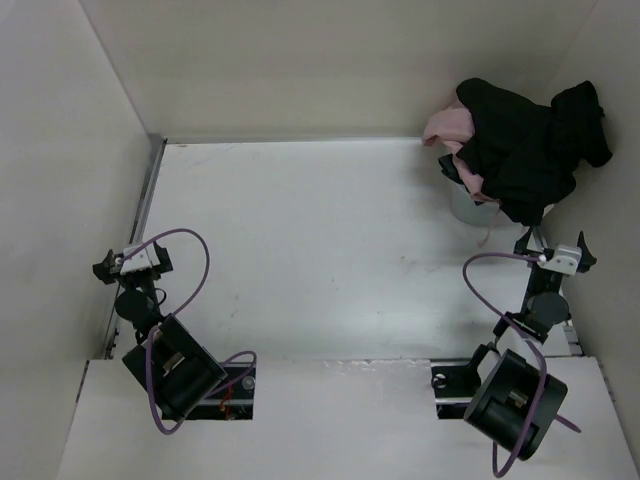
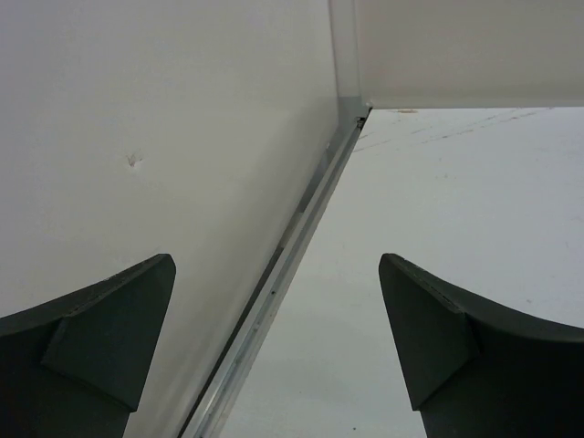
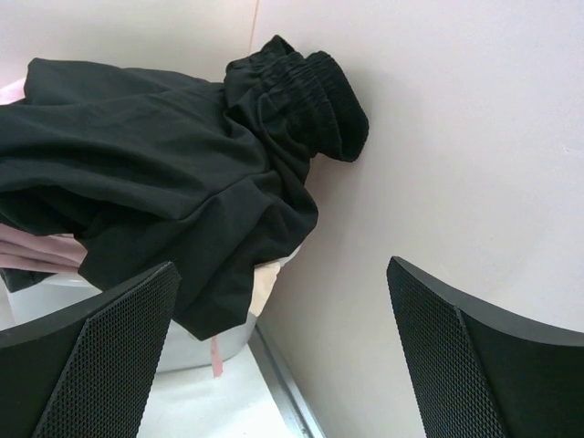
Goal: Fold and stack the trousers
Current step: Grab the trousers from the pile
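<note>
The left claw (image 1: 131,263) hangs at about 8 o'clock over the table (image 1: 320,250), jaws spread wide with nothing between them, close beside the left wall (image 1: 70,150). Over at 4 o'clock the right claw (image 1: 555,252) gapes just as wide and empty. Beyond it, at 2 o'clock, the trousers (image 1: 525,150) lie heaped over a pale tub (image 1: 462,208), atop a dusty-pink garment (image 1: 447,125), their gathered waistband against the right wall.
</note>
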You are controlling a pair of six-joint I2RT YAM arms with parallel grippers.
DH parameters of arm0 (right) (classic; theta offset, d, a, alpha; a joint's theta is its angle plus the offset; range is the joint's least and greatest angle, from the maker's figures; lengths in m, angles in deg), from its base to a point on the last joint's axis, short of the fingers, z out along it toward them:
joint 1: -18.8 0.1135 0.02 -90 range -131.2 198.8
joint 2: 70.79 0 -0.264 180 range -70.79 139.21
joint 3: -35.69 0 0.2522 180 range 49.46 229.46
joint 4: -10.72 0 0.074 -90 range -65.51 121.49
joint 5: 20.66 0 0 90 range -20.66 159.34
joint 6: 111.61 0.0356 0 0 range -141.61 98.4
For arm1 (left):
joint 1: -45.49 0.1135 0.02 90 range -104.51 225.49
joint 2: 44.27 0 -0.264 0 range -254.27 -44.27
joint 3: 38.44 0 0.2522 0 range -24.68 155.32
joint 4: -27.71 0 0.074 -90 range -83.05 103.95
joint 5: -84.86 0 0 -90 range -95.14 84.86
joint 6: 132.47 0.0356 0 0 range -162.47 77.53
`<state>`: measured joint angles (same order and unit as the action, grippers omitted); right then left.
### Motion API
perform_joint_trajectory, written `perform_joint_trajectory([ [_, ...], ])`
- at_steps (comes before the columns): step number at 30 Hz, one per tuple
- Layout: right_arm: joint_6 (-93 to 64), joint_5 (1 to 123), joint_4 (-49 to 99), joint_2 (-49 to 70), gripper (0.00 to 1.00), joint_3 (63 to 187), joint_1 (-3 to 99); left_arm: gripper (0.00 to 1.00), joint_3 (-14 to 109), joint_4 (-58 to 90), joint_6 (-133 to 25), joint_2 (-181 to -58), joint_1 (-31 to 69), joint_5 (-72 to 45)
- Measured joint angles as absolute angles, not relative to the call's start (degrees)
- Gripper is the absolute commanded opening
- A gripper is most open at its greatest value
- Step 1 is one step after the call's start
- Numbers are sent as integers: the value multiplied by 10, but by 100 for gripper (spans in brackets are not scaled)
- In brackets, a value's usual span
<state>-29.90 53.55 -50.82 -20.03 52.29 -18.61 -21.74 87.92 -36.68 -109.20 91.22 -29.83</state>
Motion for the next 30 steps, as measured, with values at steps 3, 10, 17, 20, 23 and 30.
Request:
perform_joint_trajectory([
  [3,-302,532,-508,-201,100,523,-186,100,-217,879,-367,-1092,912,-298],
  [10,-308,532,-508,-201,100,523,-183,100,-217,879,-367,-1092,912,-298],
  [17,-291,574,-412,-363,100,568,-148,100,-217,869,-348,-1024,875,-245],
  [20,-302,574,-293,-354,100,737,-77,100,-213,856,-316,-928,826,-222],
  [23,-355,583,-191,-294,100,903,12,100,-136,762,-295,-887,753,-210],
  [30,-424,677,-51,-173,100,1062,200,99,249,380,-320,-1036,582,-196],
])
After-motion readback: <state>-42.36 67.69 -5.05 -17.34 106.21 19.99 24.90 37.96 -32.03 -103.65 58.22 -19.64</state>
